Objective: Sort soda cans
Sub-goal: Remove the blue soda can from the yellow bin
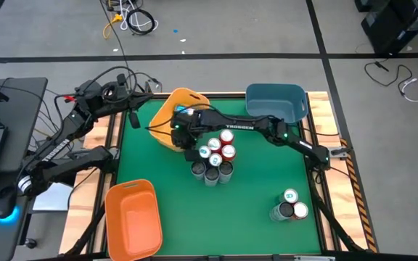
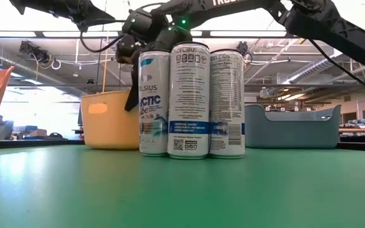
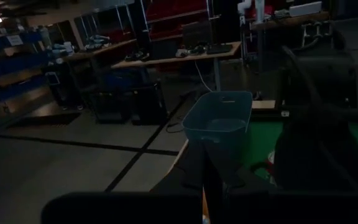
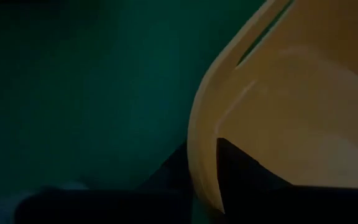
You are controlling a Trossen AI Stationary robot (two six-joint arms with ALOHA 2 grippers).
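Pinching yellow bin point(image 4: 272, 124) rim: right gripper point(image 4: 204, 180); cans point(image 1: 215, 156) adjacent.

Can cluster point(image 1: 214, 156) mid-table, 3 cans point(image 1: 289, 206) near right corner, bins point(image 1: 276, 101) at rear & front-left.

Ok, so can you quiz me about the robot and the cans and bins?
1. Which bin does the right gripper grip by its rim? A: orange bin. B: yellow bin. C: blue bin.
2. True or false: the orange bin has cans in it.
3. How many cans stand in the small group near the table's front right corner?

Key:
1. B. Its fingers sit on either side of the wall of the yellow bin.
2. False. From above, the orange bin shows only its bare inside.
3. Three.
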